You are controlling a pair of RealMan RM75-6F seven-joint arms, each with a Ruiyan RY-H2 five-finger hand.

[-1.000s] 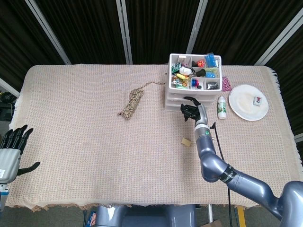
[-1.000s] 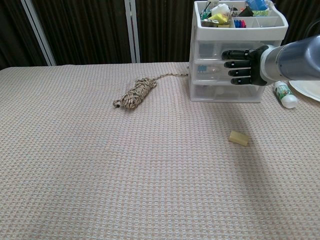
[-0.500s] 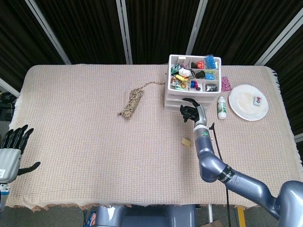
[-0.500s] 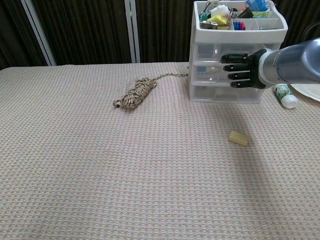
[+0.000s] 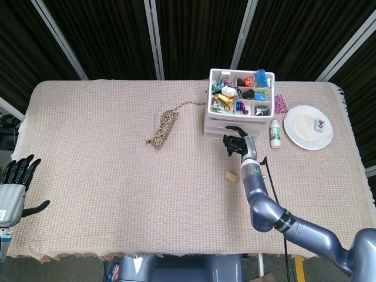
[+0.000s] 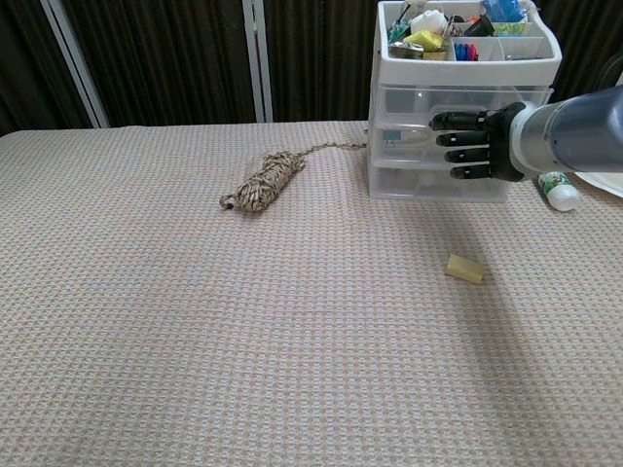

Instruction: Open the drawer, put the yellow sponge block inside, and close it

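Note:
The white drawer unit [image 5: 222,124] [image 6: 409,146] stands at the back right of the table, its clear drawers looking closed and its top tray full of small items. My right hand [image 5: 237,141] [image 6: 477,144] hovers just in front of the middle and lower drawer fronts, fingers stretched out and apart, holding nothing; whether it touches a drawer I cannot tell. The yellow sponge block [image 5: 231,175] [image 6: 464,269] lies on the cloth in front of the unit, nearer me than the hand. My left hand [image 5: 14,188] hangs at the table's near left corner, fingers spread and empty.
A coiled rope [image 5: 164,128] [image 6: 265,181] lies left of the drawer unit. A small white bottle [image 5: 274,133] [image 6: 553,184] lies right of it, beside a white plate [image 5: 308,127] [image 6: 599,175] with a small item on it.
My right hand has drifted a little lower and back towards me along the drawer fronts. The sponge, the drawers and the left hand have stayed put.

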